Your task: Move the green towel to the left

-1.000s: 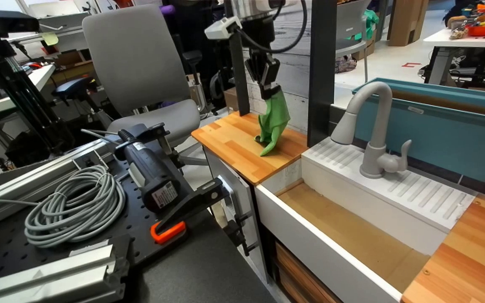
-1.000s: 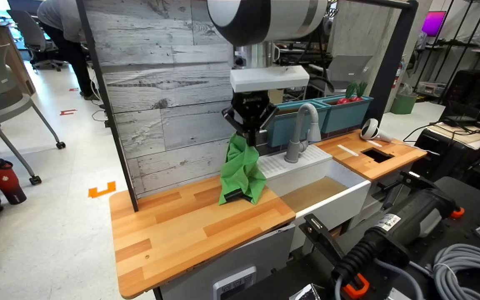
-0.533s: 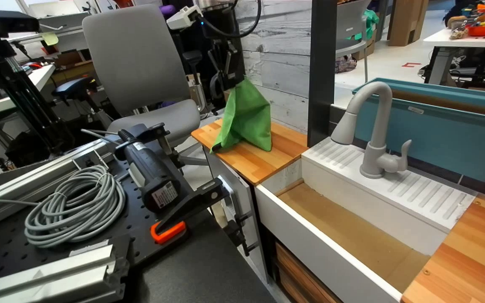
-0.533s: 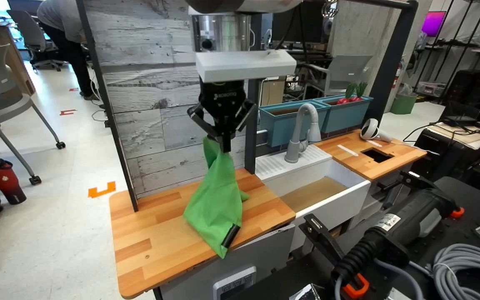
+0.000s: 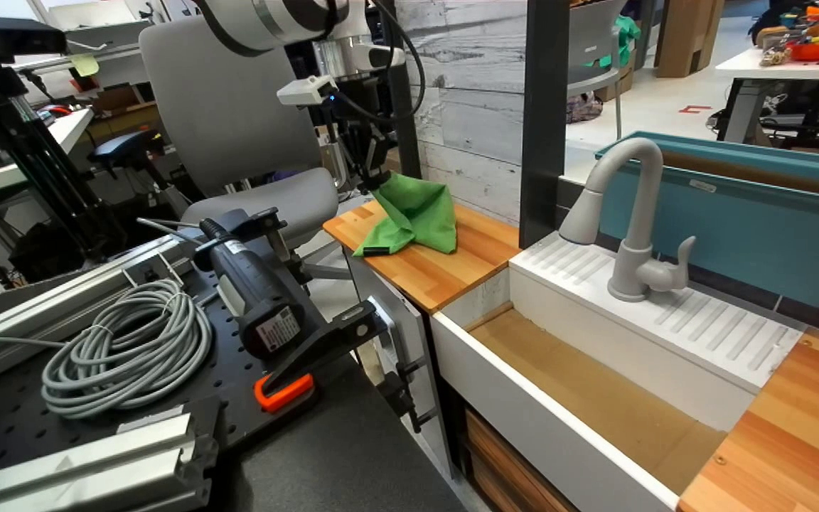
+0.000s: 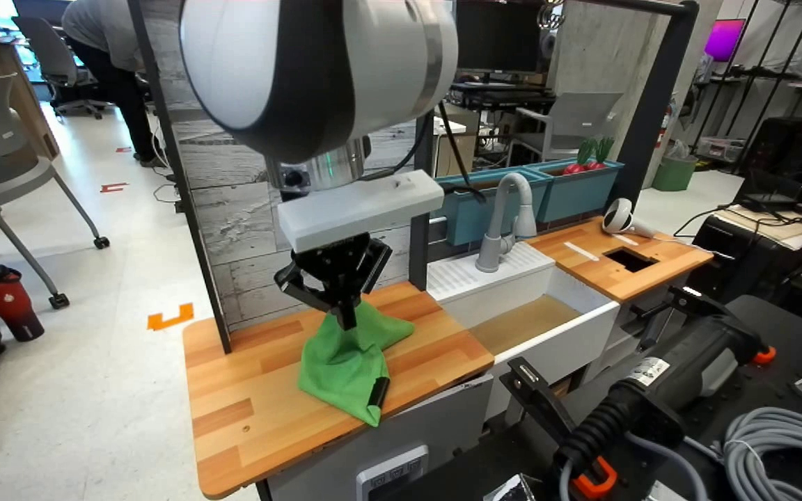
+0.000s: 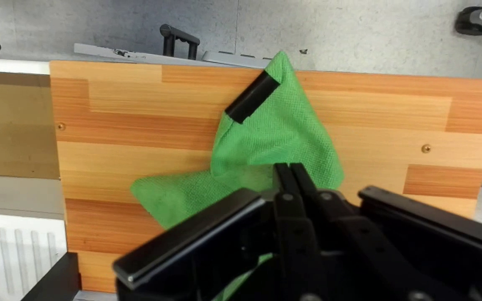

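The gripper (image 7: 289, 167) hangs low over the worktop (image 7: 140, 129), pointing down, its two fingers drawn together on a raised fold of the green towel (image 6: 345, 369). In the wrist view the fingertips stand side by side with only a thin dark line between them, and the body of the gripper hides part of the cloth. The towel lies crumpled on the wooden surface, rising to a low peak under the fingertips, while the rest of it spreads over the boards. A black strip (image 7: 252, 97) runs slantwise near one corner, and that corner pokes out past the worktop's edge, on the side of the grey cabinet door (image 6: 453, 417). Another corner points toward the white sink (image 6: 554, 358) and ends short of it. A panel of pale weathered planks (image 6: 234, 216) rises along the opposite edge of the worktop. In both exterior views a grey faucet (image 5: 640, 213) stands on the ribbed white ledge (image 5: 708, 313) of the sink; in an exterior view two teal planters (image 6: 577, 200) sit behind it, with red vegetables (image 6: 585, 168) and green leaves showing above the farther one. On a black perforated board (image 5: 11, 427) lies a coil of grey cable (image 5: 146, 370), beside a black tool (image 5: 249, 299) with a white label.
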Available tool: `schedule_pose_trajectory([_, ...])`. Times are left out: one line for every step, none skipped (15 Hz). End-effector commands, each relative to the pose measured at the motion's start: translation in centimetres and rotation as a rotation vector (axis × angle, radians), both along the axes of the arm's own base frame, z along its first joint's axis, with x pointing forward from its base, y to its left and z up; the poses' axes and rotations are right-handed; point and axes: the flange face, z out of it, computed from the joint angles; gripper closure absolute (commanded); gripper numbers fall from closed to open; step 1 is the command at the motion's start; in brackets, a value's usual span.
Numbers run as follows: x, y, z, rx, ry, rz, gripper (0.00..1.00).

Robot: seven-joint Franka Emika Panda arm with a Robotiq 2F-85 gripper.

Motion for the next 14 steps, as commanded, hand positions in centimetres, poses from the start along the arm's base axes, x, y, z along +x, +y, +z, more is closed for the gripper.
schedule_pose_trajectory([2.1,2.1,-2.7,-0.041,-0.021,0.049,1.0])
schedule_pose_trajectory([2.5,2.6,-3.3,-0.045,-0.025,0.06,1.0])
schedule_pose_trajectory([3.0,3.3,-3.8,-0.048,-0.037,0.069,1.0])
schedule_pose_trajectory([3.4,3.8,-4.3,-0.051,-0.044,0.076,1.0])
schedule_pose_trajectory([3.7,4.4,-4.8,-0.053,-0.048,0.083,1.0])
schedule_pose_trajectory([4.2,4.8,-5.2,-0.054,-0.056,0.088,1.0])
schedule_pose_trajectory([4.5,5.1,-5.7,-0.054,-0.064,0.09,1.0])
schedule_pose_trajectory([4.8,5.4,-6.1,-0.05,-0.07,0.093,1.0])
schedule_pose_trajectory([5.1,5.5,-6.4,-0.05,-0.076,0.092,0.75])
schedule_pose_trajectory([5.4,5.6,-6.7,-0.051,-0.079,0.093,0.72])
schedule_pose_trajectory([5.6,5.6,-6.8,-0.047,-0.08,0.094,0.67])
schedule_pose_trajectory([5.8,5.6,-7.0,-0.046,-0.082,0.092,0.6])
schedule_pose_trajectory([5.9,5.7,-6.9,-0.042,-0.084,0.093,0.52])
schedule_pose_trajectory([5.9,5.7,-6.7,-0.039,-0.083,0.092,0.45])
